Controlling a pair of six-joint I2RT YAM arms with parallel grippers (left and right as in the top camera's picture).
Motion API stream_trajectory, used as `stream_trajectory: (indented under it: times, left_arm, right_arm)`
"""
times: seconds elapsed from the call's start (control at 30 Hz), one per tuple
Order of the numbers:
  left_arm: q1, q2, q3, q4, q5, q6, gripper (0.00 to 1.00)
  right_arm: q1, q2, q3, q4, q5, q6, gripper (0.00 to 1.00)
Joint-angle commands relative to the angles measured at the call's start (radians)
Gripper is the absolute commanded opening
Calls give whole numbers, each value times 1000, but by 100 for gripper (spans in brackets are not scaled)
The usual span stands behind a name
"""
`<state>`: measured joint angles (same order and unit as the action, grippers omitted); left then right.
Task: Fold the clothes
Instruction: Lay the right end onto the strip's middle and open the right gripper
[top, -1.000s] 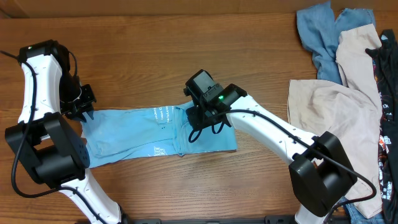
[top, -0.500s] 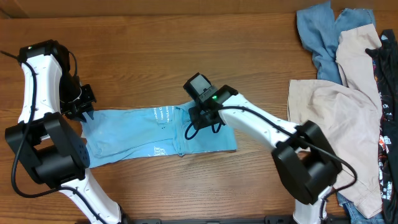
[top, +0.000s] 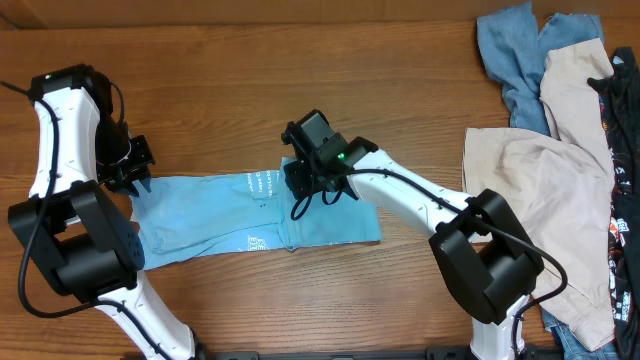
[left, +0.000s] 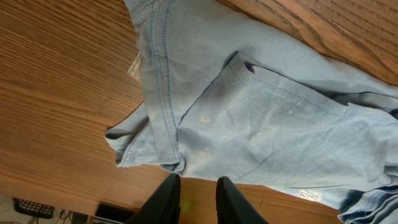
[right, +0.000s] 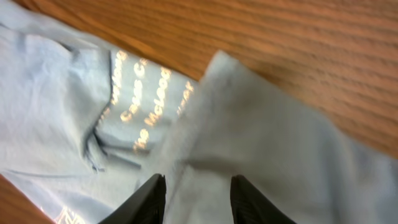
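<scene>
The light sky-blue T-shirt (top: 210, 215) lies folded into a long strip on the wooden table, with white lettering (top: 258, 181) showing near its middle. My left gripper (top: 133, 184) is at the shirt's left end. In the left wrist view its fingers (left: 198, 190) stand slightly apart over bare wood, just short of the shirt's bunched edge (left: 261, 130), and hold nothing. My right gripper (top: 298, 180) hovers over the strip's upper middle. In the right wrist view its fingers (right: 198, 190) are open above the cloth (right: 280, 143), beside the printed lettering (right: 140, 93).
A heap of loose garments fills the right side: a beige piece (top: 530, 180), a dusty-blue piece (top: 510, 50) at the far right corner, and black cloth (top: 625, 100) at the right edge. Bare wood (top: 300, 80) lies behind the shirt.
My right gripper has moved left and a little toward the back, along the shirt's upper edge. The left arm and the shirt have not moved.
</scene>
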<state>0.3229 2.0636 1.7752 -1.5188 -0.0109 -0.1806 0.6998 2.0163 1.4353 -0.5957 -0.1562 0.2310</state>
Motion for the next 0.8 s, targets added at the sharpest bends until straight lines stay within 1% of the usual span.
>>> stream_trajectory:
  times: [0.0, 0.13, 0.2, 0.23, 0.27, 0.33, 0.43, 0.5, 0.6, 0.7, 0.77]
  left_arm:
    - [3, -26, 12, -3, 11, 16, 26]
    - [4, -26, 12, -15, 0, 16, 33]
    - [4, -26, 11, -34, -9, 16, 35]
    - [4, -26, 11, -45, -28, 12, 36]
    - [5, -26, 11, -56, -62, -9, 38]
    - [5, -26, 8, -71, -120, -55, 43]
    - [6, -26, -26, -52, -127, -60, 47]
    - [6, -26, -74, -14, -127, -58, 47]
    - [6, -25, -163, 70, -126, -20, 48]
    - [6, -25, -253, 163, -107, 11, 49]
    - [7, -25, -286, 194, -108, 12, 49]
  right_arm:
    - [-15, -44, 121, -101, 144, -26, 42]
    - [-34, -120, 249, -280, 344, -25, 49]
    - [-52, -159, 305, -360, 412, -25, 53]
    - [-66, -175, 328, -400, 427, -25, 57]
    - [-84, -189, 344, -437, 428, -25, 59]
    - [-124, -214, 354, -497, 424, -20, 59]
    - [-189, -222, 354, -582, 412, 8, 59]
    - [-227, -222, 350, -616, 381, 30, 59]
    - [-268, -222, 348, -630, 319, 32, 59]
    - [-291, -222, 348, -627, 294, 32, 59]
    - [-294, -222, 348, -628, 293, 32, 59]
